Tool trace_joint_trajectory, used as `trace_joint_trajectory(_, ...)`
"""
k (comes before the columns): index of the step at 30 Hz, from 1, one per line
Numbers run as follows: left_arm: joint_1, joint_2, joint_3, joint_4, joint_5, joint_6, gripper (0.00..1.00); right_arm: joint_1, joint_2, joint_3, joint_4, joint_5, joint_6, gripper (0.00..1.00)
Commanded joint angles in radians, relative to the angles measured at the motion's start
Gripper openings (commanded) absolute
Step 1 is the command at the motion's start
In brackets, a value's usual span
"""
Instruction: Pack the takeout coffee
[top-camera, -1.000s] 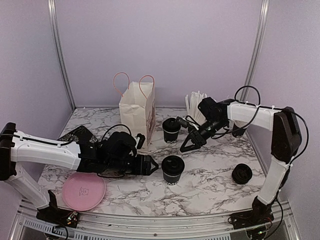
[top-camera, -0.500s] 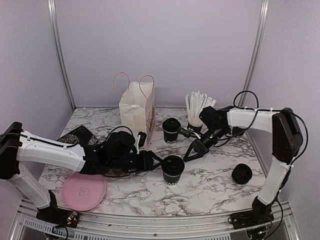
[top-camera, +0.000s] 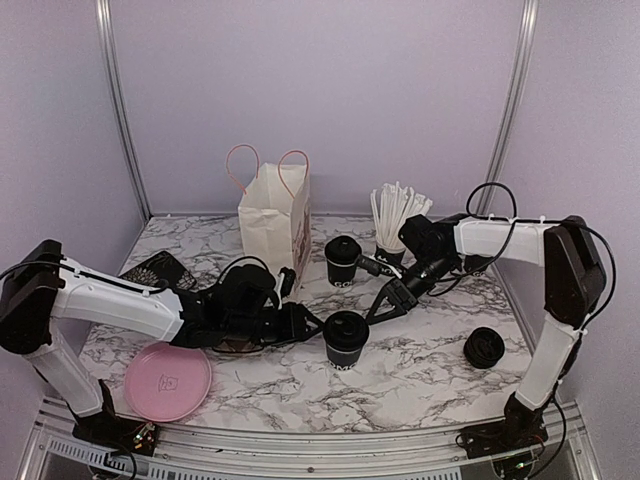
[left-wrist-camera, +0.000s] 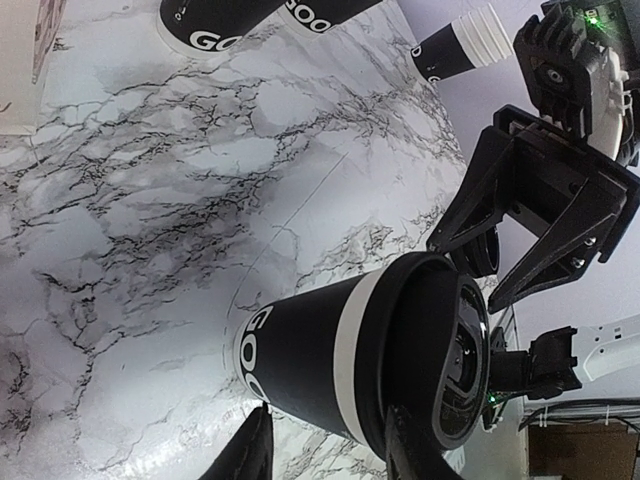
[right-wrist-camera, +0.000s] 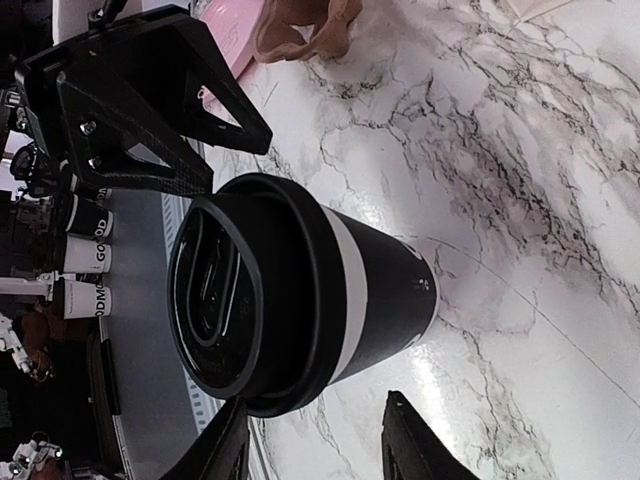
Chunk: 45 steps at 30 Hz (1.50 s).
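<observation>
The takeout coffee (top-camera: 346, 338), a black cup with white lettering and a black lid, stands upright at the front middle of the marble table (top-camera: 420, 375). My left gripper (top-camera: 312, 326) is open just left of it. In the left wrist view the cup (left-wrist-camera: 340, 350) lies close ahead of the open fingers (left-wrist-camera: 248, 452), apart from them. My right gripper (top-camera: 380, 303) is open just behind and to the right of the cup. In the right wrist view the cup (right-wrist-camera: 300, 300) sits just ahead of my spread fingers (right-wrist-camera: 412, 440). The white paper bag (top-camera: 275, 215) stands open at the back.
A second lidded black cup (top-camera: 343, 260) and a cup of white straws (top-camera: 392, 225) stand behind the coffee. A cup stack (left-wrist-camera: 460, 45) is at the right behind my right arm. A loose black lid (top-camera: 483, 347) lies right, a pink plate (top-camera: 167, 380) front left.
My left gripper has moved right, close up to the coffee cup. My right gripper has dropped lower and nearer the cup. The cup has not moved.
</observation>
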Motion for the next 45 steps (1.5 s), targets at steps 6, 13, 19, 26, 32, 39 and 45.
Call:
trace_joint_trajectory(6,0.006,0.041,0.037,0.042,0.041,0.011,0.38,0.013,-0.010,-0.010,-0.001,-0.027,-0.006,0.43)
trace_joint_trajectory(13,0.006,0.063,0.039,0.044,0.050,0.008,0.36,0.022,0.005,-0.018,0.007,-0.021,-0.002,0.36)
trace_joint_trajectory(19,0.009,0.094,0.025,0.044,0.083,-0.005,0.31,0.046,0.038,-0.016,0.017,0.001,0.010,0.32)
trace_joint_trajectory(26,0.024,0.146,-0.004,0.024,0.158,-0.015,0.26,0.049,0.074,-0.037,0.053,0.102,0.057,0.31)
trace_joint_trajectory(32,0.029,0.174,-0.030,-0.059,0.168,0.005,0.24,0.050,0.112,-0.078,0.081,0.196,0.099,0.28)
trace_joint_trajectory(39,0.029,0.202,-0.017,-0.102,0.179,0.040,0.23,0.064,0.114,-0.068,0.062,0.194,0.078,0.24)
trace_joint_trajectory(45,0.032,0.136,0.083,-0.144,0.109,0.173,0.26,0.103,0.011,-0.041,0.007,-0.006,-0.013,0.25)
